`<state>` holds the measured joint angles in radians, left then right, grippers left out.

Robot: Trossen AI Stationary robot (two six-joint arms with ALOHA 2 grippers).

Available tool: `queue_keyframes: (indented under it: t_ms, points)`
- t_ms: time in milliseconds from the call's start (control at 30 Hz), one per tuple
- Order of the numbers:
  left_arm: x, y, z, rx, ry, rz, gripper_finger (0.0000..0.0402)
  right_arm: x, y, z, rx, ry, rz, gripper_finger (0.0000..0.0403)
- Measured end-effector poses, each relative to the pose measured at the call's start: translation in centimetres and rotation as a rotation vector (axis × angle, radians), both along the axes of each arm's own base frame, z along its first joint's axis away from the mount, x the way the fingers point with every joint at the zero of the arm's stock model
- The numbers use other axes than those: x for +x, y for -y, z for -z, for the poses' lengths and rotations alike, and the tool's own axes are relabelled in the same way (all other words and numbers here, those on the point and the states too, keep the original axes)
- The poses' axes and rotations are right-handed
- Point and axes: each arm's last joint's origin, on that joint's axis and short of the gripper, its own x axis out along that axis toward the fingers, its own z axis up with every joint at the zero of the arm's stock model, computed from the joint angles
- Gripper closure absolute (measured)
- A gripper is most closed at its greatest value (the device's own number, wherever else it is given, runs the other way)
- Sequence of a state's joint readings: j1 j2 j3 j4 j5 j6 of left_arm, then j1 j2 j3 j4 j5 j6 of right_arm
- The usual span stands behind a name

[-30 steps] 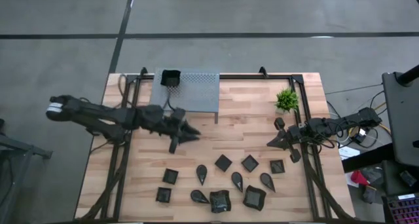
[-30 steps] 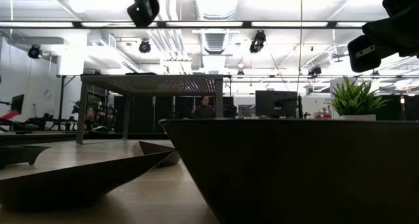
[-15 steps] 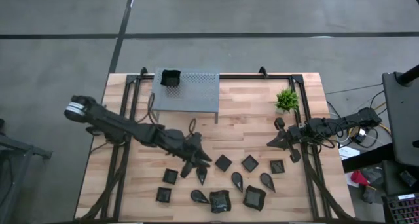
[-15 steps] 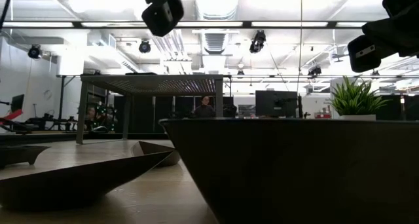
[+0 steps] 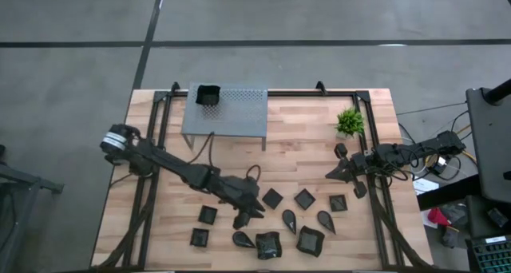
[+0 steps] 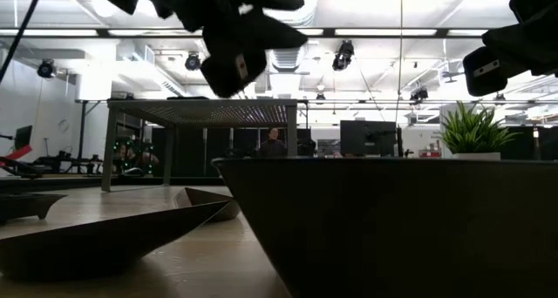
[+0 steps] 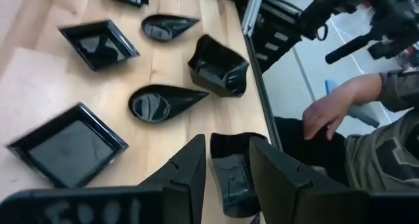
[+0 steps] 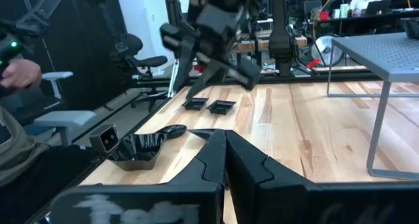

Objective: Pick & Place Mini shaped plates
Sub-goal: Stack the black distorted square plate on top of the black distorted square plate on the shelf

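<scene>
Several small black plates lie flat on the wooden table near its front edge, among them a square one (image 5: 273, 198), a teardrop one (image 5: 289, 219) and a wavy-rimmed one (image 5: 267, 245). One more black plate (image 5: 208, 94) sits on the grey perforated stand. My left gripper (image 5: 245, 217) hovers open above the left part of the group, slanting down. In the left wrist view its fingers (image 7: 229, 175) frame a wavy-rimmed plate (image 7: 229, 178) that lies farther off. My right gripper (image 5: 339, 173) waits shut at the table's right side, shown as (image 8: 226, 160) in its wrist view.
The grey perforated stand (image 5: 227, 112) stands at the far edge, and a small green plant (image 5: 349, 121) at the far right. Dark frame rails (image 5: 148, 193) run along both sides. A person's hand (image 7: 327, 116) rests beyond the table's front edge.
My left gripper has swung from beside the stand toward the table's near edge and right, sinking and tipping further downward, until it is over the plates. It has stayed open. No plate has moved.
</scene>
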<state>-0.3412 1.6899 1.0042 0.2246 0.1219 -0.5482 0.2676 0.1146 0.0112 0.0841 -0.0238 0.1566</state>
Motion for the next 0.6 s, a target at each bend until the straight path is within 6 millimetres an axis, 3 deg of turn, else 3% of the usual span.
queue_keyframes:
  t_ms: [267,600]
  points:
    - [1.7,2.3,1.9,0.037,-0.027,0.047,0.0291,0.0,0.0,0.0,0.000,0.000,0.000,0.0394]
    - [2.7,3.2,3.6,0.099,-0.077,0.042,0.0291,0.0,0.0,0.0,0.000,0.000,0.000,0.0394]
